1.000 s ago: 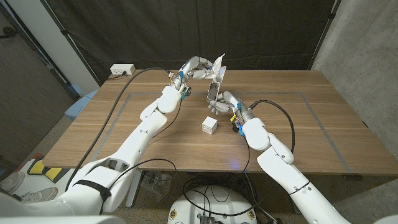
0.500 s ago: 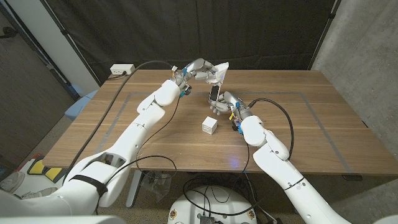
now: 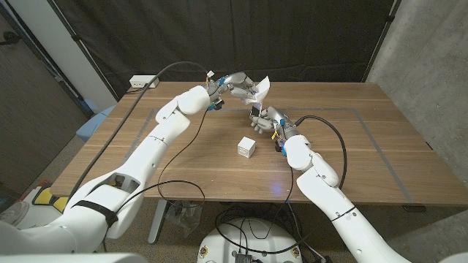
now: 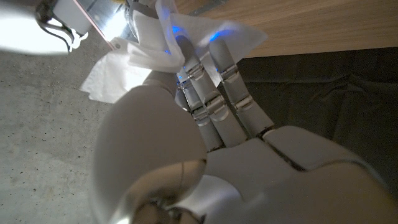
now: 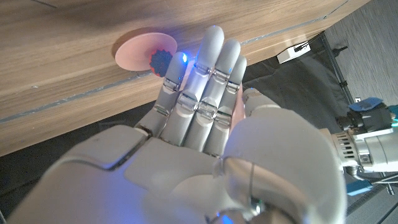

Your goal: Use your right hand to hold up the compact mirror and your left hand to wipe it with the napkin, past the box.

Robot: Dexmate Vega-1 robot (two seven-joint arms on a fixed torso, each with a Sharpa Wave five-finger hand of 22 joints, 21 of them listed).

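The left hand (image 3: 235, 82) has its fingers closed on the white napkin (image 3: 259, 89), which bunches at the fingertips and flares out loose past them. In the left wrist view the napkin (image 4: 155, 43) is pressed against the bright surface of the compact mirror (image 4: 93, 22). The right hand (image 3: 263, 119) stands just beside it, fingers curled around the compact mirror (image 3: 254, 110) and holding it up off the counter (image 3: 365, 146), past the small white box (image 3: 246, 147), which sits nearer the robot on the wood. From the head view the two hands look to meet at the mirror, napkin touching it.

The wipe seems to be under way. To do it well, I'd say the right hand should keep a firm, quiet grip so the mirror does not twist or fold under pressure, and hold the glass turned toward the napkin. The left hand needs a light push with the padded part of the napkin, not bare fingertips, and short strokes across the face. The loose corner of the napkin could snag on the mirror's edge, so the strokes are best kept clear of the right hand's fingers.

In the right wrist view a pink disc (image 5: 142, 55) is held up off the counter, part of the thing in the right hand.
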